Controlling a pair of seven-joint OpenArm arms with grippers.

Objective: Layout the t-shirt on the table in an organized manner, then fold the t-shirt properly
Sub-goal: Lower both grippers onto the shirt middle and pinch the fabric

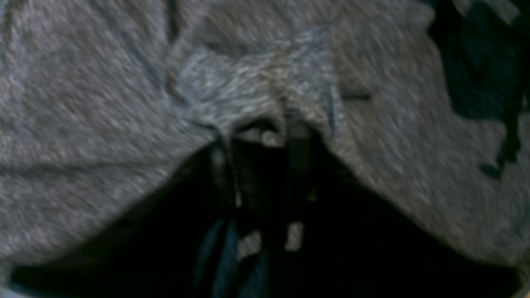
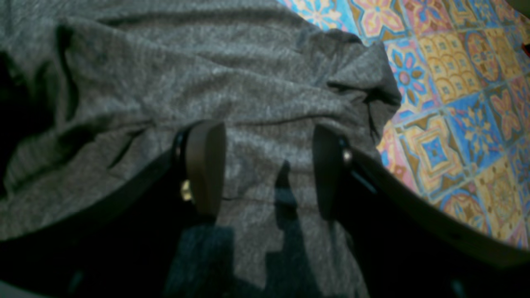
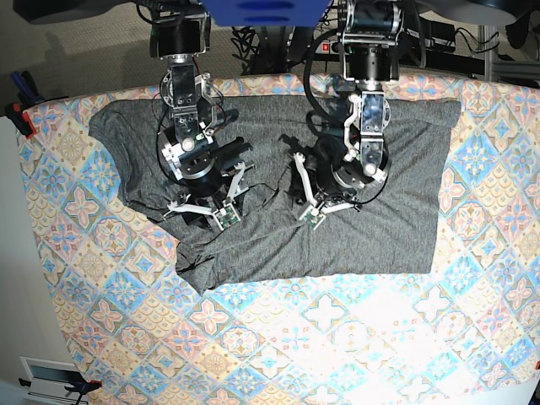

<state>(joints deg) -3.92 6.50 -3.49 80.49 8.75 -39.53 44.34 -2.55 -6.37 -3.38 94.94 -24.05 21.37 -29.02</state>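
Now left gripper [image 1: 265, 136] jaws closing on t-shirt [image 3: 278, 194], right gripper [image 2: 265, 174] jaws apart above it.

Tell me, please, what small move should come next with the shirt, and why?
Probably close the left gripper slightly more: its jaws are still closing on a fold of the t-shirt. The right gripper hangs open over wrinkled fabric, and the lower sleeve corner is rumpled on the table.

Two black arms [image 3: 187, 126] [image 3: 364, 126] with round silver-faced joints, thin black cables and white finger brackets; the right gripper [image 2: 269, 169] has rounded black pads [image 2: 205, 165], a brass screw [image 2: 186, 191] beside one
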